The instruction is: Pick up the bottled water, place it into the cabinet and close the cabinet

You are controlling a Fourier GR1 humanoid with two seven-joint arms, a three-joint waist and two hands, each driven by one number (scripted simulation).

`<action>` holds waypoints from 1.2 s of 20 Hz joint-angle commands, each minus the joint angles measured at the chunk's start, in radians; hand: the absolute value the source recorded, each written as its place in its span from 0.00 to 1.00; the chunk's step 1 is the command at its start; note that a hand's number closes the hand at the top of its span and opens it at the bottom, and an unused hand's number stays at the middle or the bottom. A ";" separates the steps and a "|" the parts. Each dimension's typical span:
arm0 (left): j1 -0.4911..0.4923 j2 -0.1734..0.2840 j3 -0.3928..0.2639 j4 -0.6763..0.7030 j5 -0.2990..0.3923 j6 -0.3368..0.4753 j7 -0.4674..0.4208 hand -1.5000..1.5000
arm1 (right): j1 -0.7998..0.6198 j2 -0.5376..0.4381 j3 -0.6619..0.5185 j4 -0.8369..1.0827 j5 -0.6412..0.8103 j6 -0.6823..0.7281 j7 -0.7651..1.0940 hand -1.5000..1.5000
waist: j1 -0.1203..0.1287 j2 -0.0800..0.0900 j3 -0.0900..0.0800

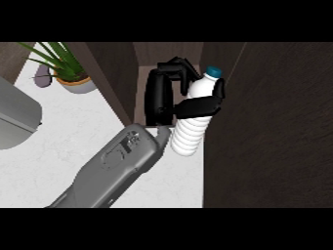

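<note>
Between the dark cabinet walls, you see one hand [170, 93], black and reaching up from a grey forearm [118, 168] that comes in from the lower edge. Which arm it belongs to you cannot tell for sure from this view alone; it enters left of centre, so you may read it as the left hand. Its fingers and thumb curl round the bottled water [196, 117], grasping it about the middle.

Just to the right of the palm stands the bottle, white and ribbed, with its blue cap [213, 72] pointing away from you and its base toward you, tilted slightly. It touches the hand and lies close beside the large dark cabinet door [277, 127] at the hand's right. Above the hand you look into the cabinet [170, 51] opening, a brown recess; the bottle's upper end sits at or just inside it, though how deep you cannot tell.

Far to the hand's left, on the pale bench [46, 166], you find a potted plant [64, 68] and the rounded edge of a grey appliance [3, 114].
</note>
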 commanded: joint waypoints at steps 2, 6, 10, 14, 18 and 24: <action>-0.039 -0.002 0.022 0.147 0.011 -0.018 -0.055 1.00 | 0.008 0.008 -0.009 -0.052 -0.110 0.033 0.028 0.00 | -0.006 0.001 0.000; -0.102 -0.002 0.063 0.277 0.022 -0.055 -0.064 1.00 | 0.070 0.012 -0.013 -0.142 -0.138 0.043 0.053 0.00 | -0.018 0.004 -0.001; -0.107 -0.002 0.085 0.315 0.090 -0.047 -0.123 1.00 | -0.029 -0.002 -0.034 -0.042 -0.154 0.028 0.077 0.00 | -0.009 0.004 0.000; -0.125 -0.002 0.153 0.410 0.123 -0.070 -0.209 1.00 | 0.009 0.010 -0.037 -0.069 -0.166 0.044 0.078 0.00 | -0.019 0.005 -0.001; -0.220 -0.002 0.210 0.561 0.146 -0.145 -0.242 1.00 | -0.061 0.019 -0.001 -0.014 -0.108 0.039 0.078 0.00 | -0.022 0.009 0.000; -0.295 -0.002 0.145 0.732 0.050 -0.097 -0.253 1.00 | -0.050 0.007 -0.011 -0.062 -0.149 0.027 0.110 0.00 | -0.032 0.014 0.000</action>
